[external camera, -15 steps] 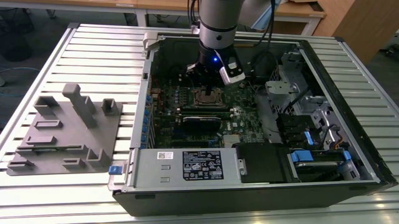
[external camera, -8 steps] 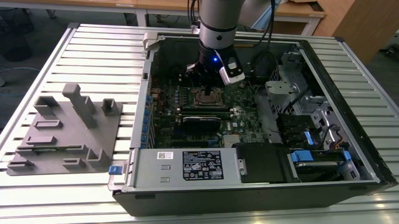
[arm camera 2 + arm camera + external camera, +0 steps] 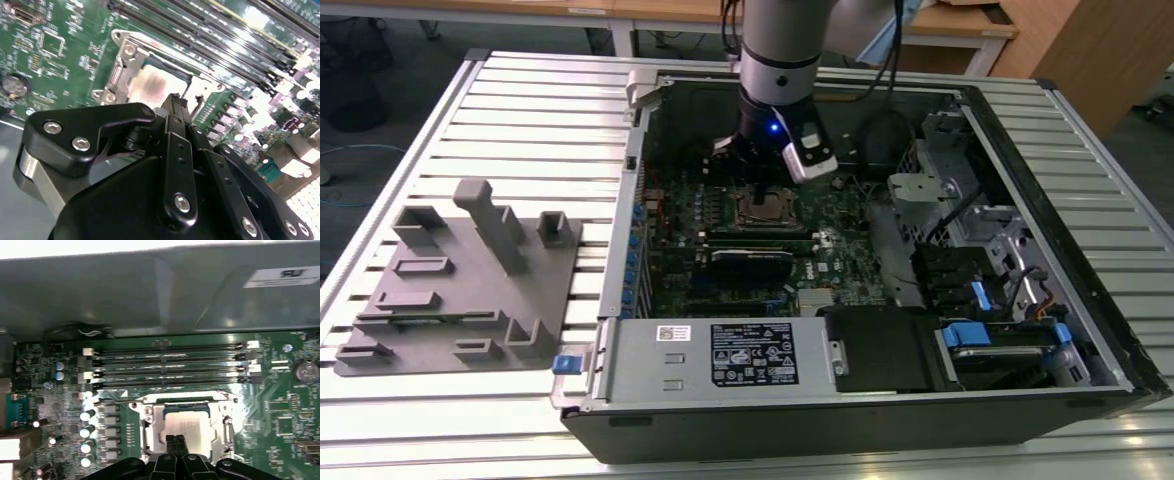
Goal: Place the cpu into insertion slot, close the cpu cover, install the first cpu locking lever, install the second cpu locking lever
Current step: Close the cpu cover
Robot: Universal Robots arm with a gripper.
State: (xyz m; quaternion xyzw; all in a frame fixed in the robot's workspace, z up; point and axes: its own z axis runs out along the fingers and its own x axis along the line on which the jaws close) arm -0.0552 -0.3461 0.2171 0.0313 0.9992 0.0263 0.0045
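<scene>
The cpu lies flat in the insertion slot, its pale silver top facing up in both wrist views. The silvery cpu cover lies down around the chip as a frame. My gripper hangs just above the chip's edge, fingers pressed together with nothing between them. In the exterior view the gripper stands straight over the socket inside the open computer case.
Long black memory slots run beside the socket. A silver-grey power supply fills the case's near side, and drive bays with blue tabs sit at the exterior view's right. A grey fixture block stands on the slatted table at the exterior view's left.
</scene>
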